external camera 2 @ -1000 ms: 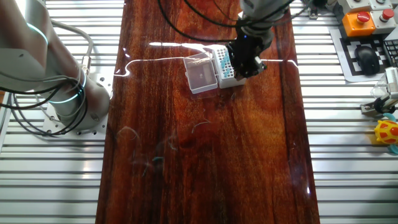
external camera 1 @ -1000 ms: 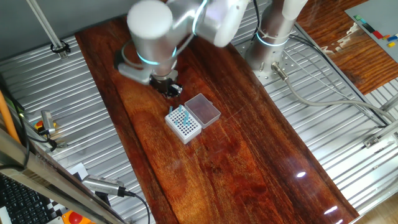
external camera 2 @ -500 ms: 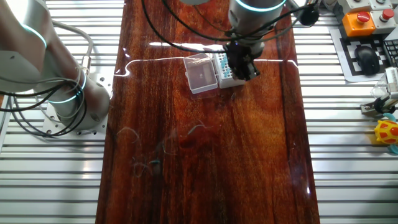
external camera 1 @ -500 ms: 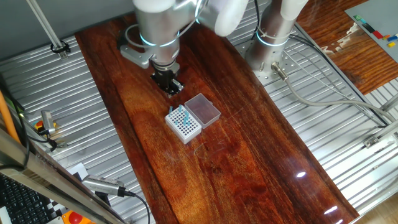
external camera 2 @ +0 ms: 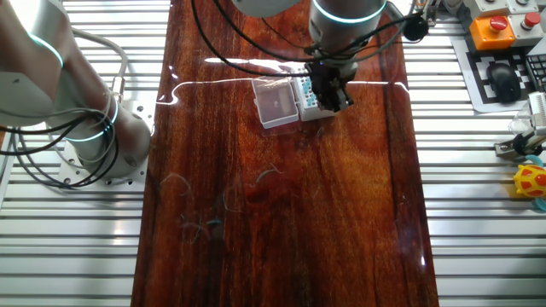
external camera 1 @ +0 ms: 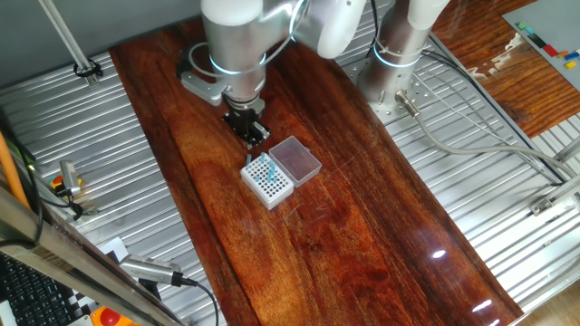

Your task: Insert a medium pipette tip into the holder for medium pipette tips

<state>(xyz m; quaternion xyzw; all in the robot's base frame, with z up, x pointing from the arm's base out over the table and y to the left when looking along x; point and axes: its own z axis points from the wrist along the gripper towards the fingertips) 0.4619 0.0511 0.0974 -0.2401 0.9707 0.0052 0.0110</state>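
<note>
The holder for medium pipette tips [external camera 1: 269, 184] is a small white box with a grid of holes, and a few teal tips stand in it. Its clear pinkish lid [external camera 1: 297, 159] lies open beside it. Both also show in the other fixed view, the holder [external camera 2: 305, 95] and the lid [external camera 2: 275, 103]. My gripper [external camera 1: 255, 135] hangs just behind the holder's far corner, pointing down, its dark fingers close together. In the other fixed view it [external camera 2: 334, 95] covers the holder's right edge. The medium pipette tip is too small to make out between the fingers.
The holder sits on a dark wooden board [external camera 1: 344, 226] over a ribbed metal table [external camera 1: 471, 190]. The arm's base [external camera 1: 391, 63] stands at the back right. A keyboard and an orange button box [external camera 2: 496, 26] lie off the board.
The gripper has barely moved and still hangs right at the holder's far edge. The holder and lid have not moved.
</note>
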